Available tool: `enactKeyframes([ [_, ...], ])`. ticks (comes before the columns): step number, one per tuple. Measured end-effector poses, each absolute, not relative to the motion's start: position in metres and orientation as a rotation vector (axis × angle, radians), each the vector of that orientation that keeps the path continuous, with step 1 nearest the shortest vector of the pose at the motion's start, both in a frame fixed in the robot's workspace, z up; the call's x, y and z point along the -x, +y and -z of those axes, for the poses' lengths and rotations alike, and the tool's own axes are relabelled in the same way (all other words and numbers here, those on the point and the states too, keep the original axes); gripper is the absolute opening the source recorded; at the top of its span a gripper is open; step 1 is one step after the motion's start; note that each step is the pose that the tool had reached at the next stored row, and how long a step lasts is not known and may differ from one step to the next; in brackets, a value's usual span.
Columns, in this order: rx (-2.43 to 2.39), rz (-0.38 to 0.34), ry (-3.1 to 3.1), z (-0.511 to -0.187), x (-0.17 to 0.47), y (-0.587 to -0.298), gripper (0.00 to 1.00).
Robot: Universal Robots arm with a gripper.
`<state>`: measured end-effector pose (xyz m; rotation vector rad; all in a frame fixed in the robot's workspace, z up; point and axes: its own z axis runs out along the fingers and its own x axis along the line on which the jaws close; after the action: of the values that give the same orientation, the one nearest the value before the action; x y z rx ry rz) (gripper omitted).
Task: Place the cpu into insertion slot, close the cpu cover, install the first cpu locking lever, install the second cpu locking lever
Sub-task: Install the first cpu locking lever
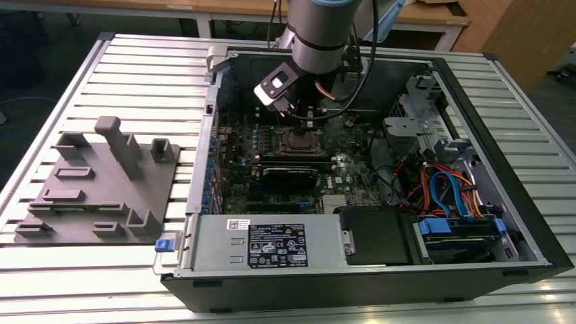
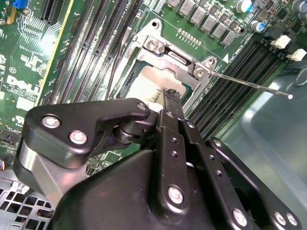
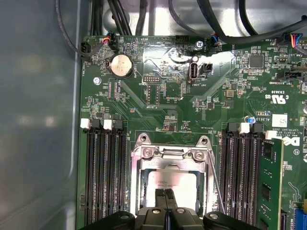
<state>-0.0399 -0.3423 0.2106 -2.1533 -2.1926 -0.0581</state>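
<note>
The cpu (image 3: 178, 178), a pale square chip, lies in the insertion slot (image 1: 297, 141) on the green motherboard. The silver cpu cover (image 3: 170, 154) lies down around it, so the chip's top shows through the cover's window (image 2: 144, 81). My gripper (image 3: 166, 192) hangs straight over the chip with its black fingers (image 2: 171, 98) shut together and nothing between them. The tips are at or just above the chip's top; I cannot tell whether they touch. A thin metal locking lever (image 2: 252, 85) sticks out from the socket's corner across the memory slots.
Long black memory slots (image 3: 103, 177) flank the socket on both sides. The case's metal wall (image 3: 38, 120) runs close by. A black card (image 1: 290, 177), the power supply (image 1: 270, 246) and a cable bundle (image 1: 446, 189) fill the case. A grey fixture plate (image 1: 99, 196) sits at the exterior view's left.
</note>
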Motion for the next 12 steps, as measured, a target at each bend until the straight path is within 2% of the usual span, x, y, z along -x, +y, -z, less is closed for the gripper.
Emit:
enactKeyframes([
  [12,2.153,0.058,-2.193,-0.2180,0.0399,-0.3423,0.11],
])
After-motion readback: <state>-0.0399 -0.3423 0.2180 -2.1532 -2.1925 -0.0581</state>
